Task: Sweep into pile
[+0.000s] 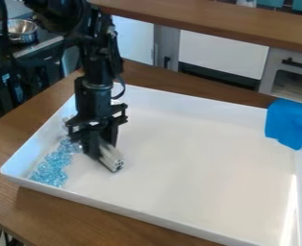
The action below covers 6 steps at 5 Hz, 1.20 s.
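Claw (97, 143): hanging over the left part of the tray, fingers shut on the pale bar.
Bar (110, 156): gripped partway along; long axis slants from upper left to lower right across the view, its grooved end face pointing to the lower right, seemingly at or just above the tray floor.
Blue beads (51, 167): a loose strip beside the claw, running down toward the near left corner.
Sweep: gathering looks under way, the strip bunched but ragged.
Next push: calls for the bar kept low and broadside, nudging the upper stragglers down into the thicker part, without riding over them.
White tray (198, 144): around bar and beads, on the wooden table (15, 204).
Blue cloth (288, 122): draped over the right rim.
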{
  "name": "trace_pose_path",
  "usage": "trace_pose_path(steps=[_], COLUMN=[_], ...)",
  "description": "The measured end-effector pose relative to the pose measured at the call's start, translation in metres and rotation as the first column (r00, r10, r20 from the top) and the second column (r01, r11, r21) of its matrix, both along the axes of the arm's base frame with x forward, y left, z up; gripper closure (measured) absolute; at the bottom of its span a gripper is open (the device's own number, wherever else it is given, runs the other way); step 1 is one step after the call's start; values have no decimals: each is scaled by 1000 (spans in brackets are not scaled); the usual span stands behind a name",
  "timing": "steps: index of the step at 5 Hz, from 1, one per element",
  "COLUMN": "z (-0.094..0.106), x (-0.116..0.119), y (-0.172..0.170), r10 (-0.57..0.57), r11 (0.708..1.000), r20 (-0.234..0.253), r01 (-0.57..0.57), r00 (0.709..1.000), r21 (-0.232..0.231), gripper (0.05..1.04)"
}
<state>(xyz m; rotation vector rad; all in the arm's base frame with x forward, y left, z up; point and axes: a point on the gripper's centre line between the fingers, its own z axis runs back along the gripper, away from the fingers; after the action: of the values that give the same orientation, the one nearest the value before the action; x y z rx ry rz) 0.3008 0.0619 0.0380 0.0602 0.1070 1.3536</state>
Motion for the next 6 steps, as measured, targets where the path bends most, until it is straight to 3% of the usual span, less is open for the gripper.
trace_pose_path(steps=[2, 4, 5, 6], z=[2, -1, 6, 18], x=[-25, -44, -39, -27], y=[1, 2, 6, 0], r10=[-18, -48, -109, -114], r11=[999, 998, 994, 993], r20=[-17, -63, -19, 34], r01=[17, 46, 109, 115], r00=[1000, 997, 994, 993], r21=[-44, -39, -3, -30], gripper=[701, 701, 701, 701])
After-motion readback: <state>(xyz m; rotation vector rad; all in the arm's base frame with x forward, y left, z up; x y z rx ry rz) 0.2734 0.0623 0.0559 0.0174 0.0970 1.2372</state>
